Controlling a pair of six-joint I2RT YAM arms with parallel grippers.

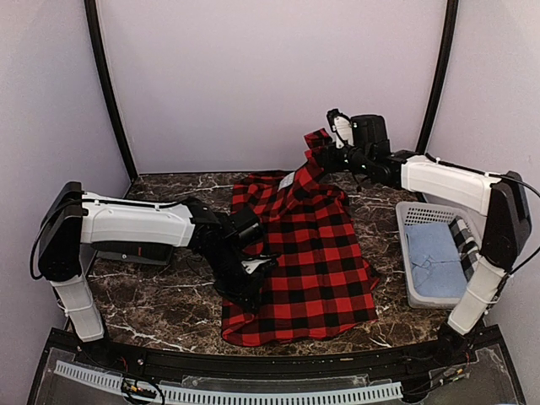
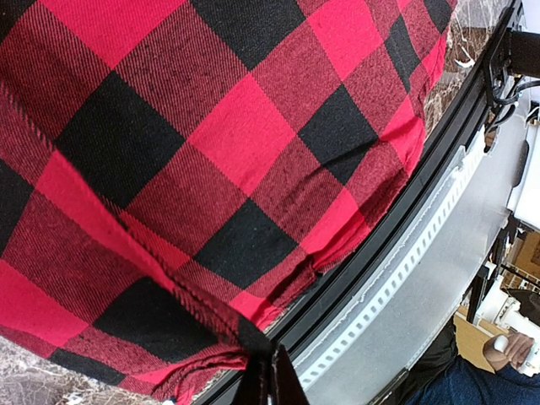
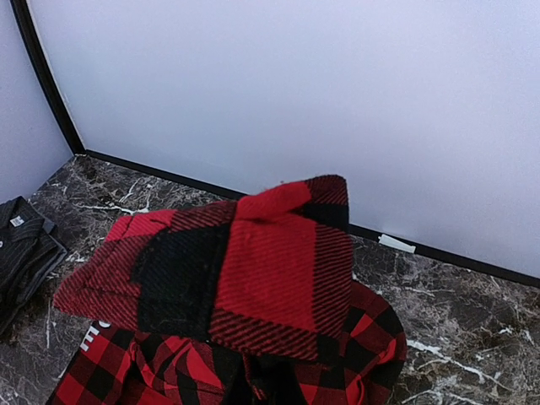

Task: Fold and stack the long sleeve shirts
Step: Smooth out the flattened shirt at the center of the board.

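The red-and-black flannel shirt [image 1: 308,253] lies spread on the marble table. My left gripper [image 1: 256,291] is shut on its left side edge near the front; in the left wrist view the fingers [image 2: 270,381] pinch a seam of the cloth [image 2: 211,169]. My right gripper [image 1: 321,156] holds the shirt's far end lifted off the table. In the right wrist view a flap of the flannel [image 3: 253,270] drapes over and hides the fingers. The dark charcoal shirt [image 3: 24,245] lies folded at the left, mostly under my left arm in the top view.
A grey basket [image 1: 403,253] at the right holds a blue cloth [image 1: 434,253] and a black-and-white checked piece [image 1: 467,245]. The table's black front rail [image 2: 380,245] runs just past the shirt's hem. Walls close off the back and both sides.
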